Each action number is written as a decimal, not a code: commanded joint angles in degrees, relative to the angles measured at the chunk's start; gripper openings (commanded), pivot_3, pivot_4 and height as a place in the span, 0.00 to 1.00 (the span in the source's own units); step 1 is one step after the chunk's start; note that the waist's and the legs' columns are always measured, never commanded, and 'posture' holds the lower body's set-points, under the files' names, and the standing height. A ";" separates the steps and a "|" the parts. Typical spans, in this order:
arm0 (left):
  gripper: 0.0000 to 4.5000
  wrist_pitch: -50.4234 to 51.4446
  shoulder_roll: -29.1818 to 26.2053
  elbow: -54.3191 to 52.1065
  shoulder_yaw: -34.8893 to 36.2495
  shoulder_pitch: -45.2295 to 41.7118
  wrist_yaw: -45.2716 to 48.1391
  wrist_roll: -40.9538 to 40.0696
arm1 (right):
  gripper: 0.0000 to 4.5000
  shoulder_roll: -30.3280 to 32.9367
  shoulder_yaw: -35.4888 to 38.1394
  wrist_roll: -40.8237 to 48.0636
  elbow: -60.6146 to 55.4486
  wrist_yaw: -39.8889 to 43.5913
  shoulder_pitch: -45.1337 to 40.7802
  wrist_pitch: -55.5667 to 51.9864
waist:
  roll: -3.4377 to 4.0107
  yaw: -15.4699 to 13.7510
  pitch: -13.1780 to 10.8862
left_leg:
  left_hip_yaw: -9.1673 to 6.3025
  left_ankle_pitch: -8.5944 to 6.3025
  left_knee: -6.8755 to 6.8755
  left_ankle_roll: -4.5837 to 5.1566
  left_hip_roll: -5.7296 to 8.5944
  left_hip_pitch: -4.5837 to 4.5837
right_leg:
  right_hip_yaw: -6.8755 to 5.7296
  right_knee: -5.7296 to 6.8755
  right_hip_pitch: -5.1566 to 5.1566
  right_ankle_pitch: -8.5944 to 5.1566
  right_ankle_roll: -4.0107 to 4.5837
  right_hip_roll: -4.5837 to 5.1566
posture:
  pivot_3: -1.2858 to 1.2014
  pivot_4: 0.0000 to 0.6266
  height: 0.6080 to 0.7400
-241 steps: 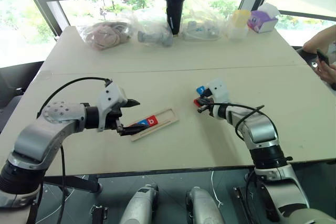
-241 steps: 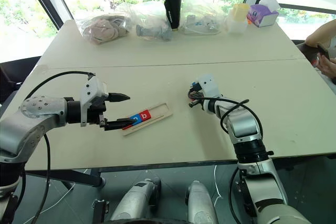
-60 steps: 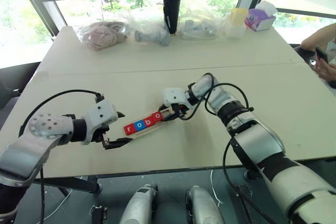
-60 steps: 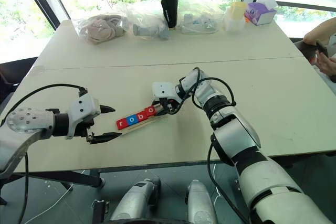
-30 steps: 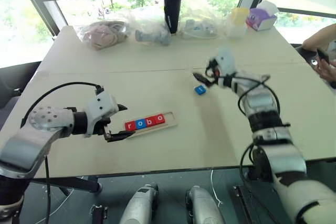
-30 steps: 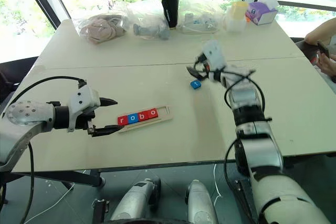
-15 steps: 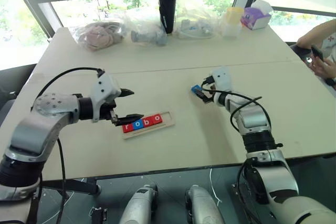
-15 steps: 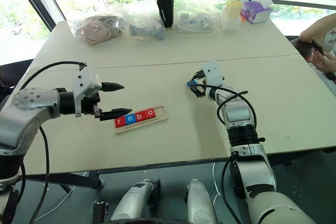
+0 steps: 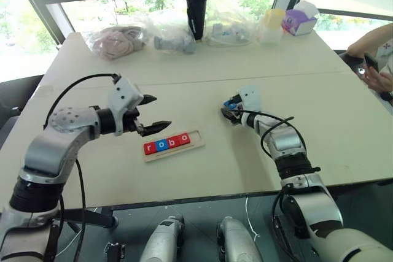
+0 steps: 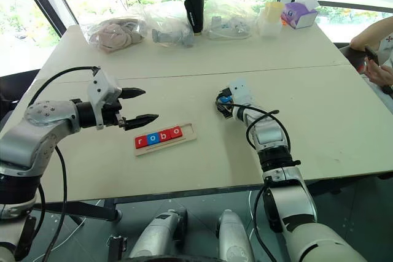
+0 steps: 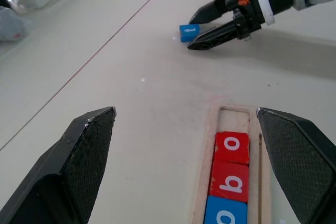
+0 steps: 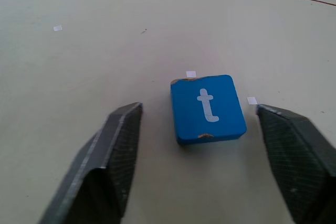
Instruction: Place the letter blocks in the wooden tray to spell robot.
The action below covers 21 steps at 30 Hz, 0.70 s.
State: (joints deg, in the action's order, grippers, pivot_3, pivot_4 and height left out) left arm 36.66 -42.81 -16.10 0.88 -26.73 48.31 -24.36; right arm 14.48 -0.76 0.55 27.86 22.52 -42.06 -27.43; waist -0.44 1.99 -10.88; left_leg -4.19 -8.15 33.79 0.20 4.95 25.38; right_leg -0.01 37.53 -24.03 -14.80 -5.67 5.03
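- Letter blocks number five by count: four sit in the wooden tray (image 9: 174,145) reading r, o, b, o (red, blue, red, red), and one blue t block (image 12: 208,109) lies loose on the tabletop (image 9: 202,170), well apart from the tray on the robot's right side;
- the tray's last slot, at its right end, is bare; that is the place the t would go;
- the right claw (image 12: 210,150) was already low and nearly shut a second ago and has since opened; its two fingers now straddle the block, one on each side, with a visible gap on both; it is partly closed and gripping nothing yet;
- judged from that, the step in hand is the pick-up of the final letter; four of five are placed, so the task looks close to done once the t is lifted, carried to the tray and set after the second o;
- the left claw (image 9: 153,115) hovers spread wide and empty just above the tray's left end, touching nothing; over the last second it has lifted a little;
- counted otherwise: one tray, two claws; at the tabletop's far edge stand one black tumbler (image 9: 196,2), several clear plastic bags and a purple tissue box (image 9: 296,21);
- a person's hand holding a phone shows at the right edge.
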 commanded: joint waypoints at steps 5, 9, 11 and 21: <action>1.00 -0.98 0.22 -1.40 1.03 -0.42 -0.46 -0.03 | 0.26 1.01 0.07 0.00 -6.10 -1.17 0.72 -0.53 | 0.00 -0.02 0.00 | -0.01 0.00 0.01 0.00 0.00 0.00 | 0.00 0.00 0.01 0.00 0.00 0.00 | 0.52 0.24 1.00; 1.00 0.05 0.55 -3.51 1.67 1.48 -0.31 -1.63 | 0.26 1.84 2.18 0.57 -26.37 -4.20 7.59 -10.40 | 0.01 -0.34 0.00 | -0.02 -0.01 0.02 0.01 0.01 0.03 | 0.00 0.01 -0.02 0.00 0.00 0.02 | 0.52 0.24 1.00; 1.00 0.58 0.80 -5.07 1.21 3.02 0.21 -2.58 | 0.26 0.21 3.65 1.75 -39.52 -6.76 12.39 -19.87 | 0.01 -0.85 0.00 | -0.04 -0.04 0.00 0.02 0.00 0.07 | 0.03 0.02 -0.08 0.00 0.00 0.04 | 0.52 0.24 1.00; 1.00 1.04 -2.92 -9.70 -4.35 6.95 6.06 -2.69 | 0.26 -12.13 2.53 3.47 -71.65 -15.60 24.03 -53.60 | 0.03 -1.20 0.05 | -0.16 -0.13 -0.02 -0.15 -0.15 0.02 | -0.01 -0.04 -0.21 -0.22 0.63 0.07 | 0.52 0.24 1.00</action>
State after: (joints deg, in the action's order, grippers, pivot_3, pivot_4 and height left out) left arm 38.92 -44.99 -24.51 -2.81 -19.55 53.60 -27.67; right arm 2.95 1.57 3.72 -41.35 8.04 -17.82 -78.66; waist -0.41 0.79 -10.83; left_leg -4.35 -8.28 33.77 0.05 4.76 25.36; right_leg -0.06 37.39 -24.24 -15.00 -5.01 5.09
